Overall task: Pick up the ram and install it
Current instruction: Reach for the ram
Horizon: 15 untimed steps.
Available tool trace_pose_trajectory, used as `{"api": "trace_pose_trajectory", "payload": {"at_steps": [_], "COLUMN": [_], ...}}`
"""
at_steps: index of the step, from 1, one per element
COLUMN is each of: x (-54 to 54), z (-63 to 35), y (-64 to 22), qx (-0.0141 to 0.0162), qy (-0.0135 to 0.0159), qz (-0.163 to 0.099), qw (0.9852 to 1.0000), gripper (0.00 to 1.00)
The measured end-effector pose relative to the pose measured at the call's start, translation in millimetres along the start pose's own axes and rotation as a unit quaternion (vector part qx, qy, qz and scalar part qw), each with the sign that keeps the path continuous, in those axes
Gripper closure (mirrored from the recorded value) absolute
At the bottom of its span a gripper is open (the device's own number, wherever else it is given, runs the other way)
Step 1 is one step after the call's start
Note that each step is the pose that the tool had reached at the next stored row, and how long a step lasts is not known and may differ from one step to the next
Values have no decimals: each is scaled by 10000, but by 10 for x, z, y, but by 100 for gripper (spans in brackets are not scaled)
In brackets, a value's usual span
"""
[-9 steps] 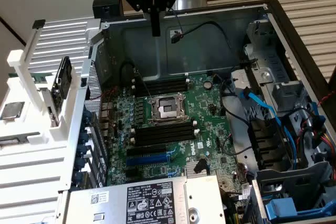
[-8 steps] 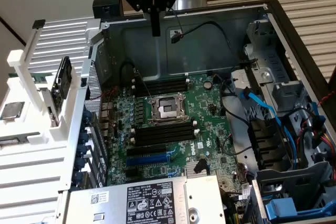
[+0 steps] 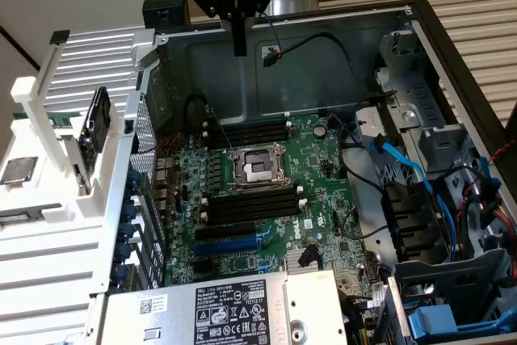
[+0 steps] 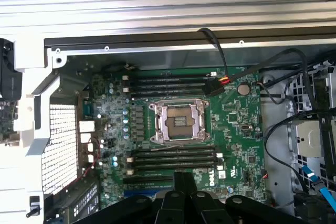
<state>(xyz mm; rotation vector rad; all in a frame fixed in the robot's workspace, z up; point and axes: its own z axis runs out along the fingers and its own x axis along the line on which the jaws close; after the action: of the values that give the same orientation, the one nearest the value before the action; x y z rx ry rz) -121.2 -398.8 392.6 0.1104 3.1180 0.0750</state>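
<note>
Pincer [image 3: 240, 46] clenched, nothing in it, hung high over the open case [image 3: 226, 78] near its far wall. The ram [image 3: 98, 121] stood tilted in the white rack [image 3: 48, 191] outside the case wall, at the exterior view's left. Black memory slots [image 3: 246, 209] flanked the CPU socket [image 3: 257, 169] with open air above. Cables [image 3: 404, 163] crowded the exterior view's right edge.

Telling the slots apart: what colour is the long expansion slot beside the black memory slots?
Blue. The expansion slot shows best in the exterior view.
</note>
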Motion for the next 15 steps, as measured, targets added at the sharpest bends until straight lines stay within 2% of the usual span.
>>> {"api": "trace_pose_trajectory", "payload": {"at_steps": [3, 8, 10, 13, 15], "x": [1, 4, 8, 33, 75], "z": [-1, 2, 1, 1, 2], "y": [6, 59, 99, 160, 186], "qx": [3, 35, 54, 109, 133], "qy": [0, -2, -3, -7, -9], "qz": [1, -1, -1, -2, -3], "qw": [10000, 10000, 10000, 9999, 9999], "gripper": [89, 89, 89, 89, 89]}}
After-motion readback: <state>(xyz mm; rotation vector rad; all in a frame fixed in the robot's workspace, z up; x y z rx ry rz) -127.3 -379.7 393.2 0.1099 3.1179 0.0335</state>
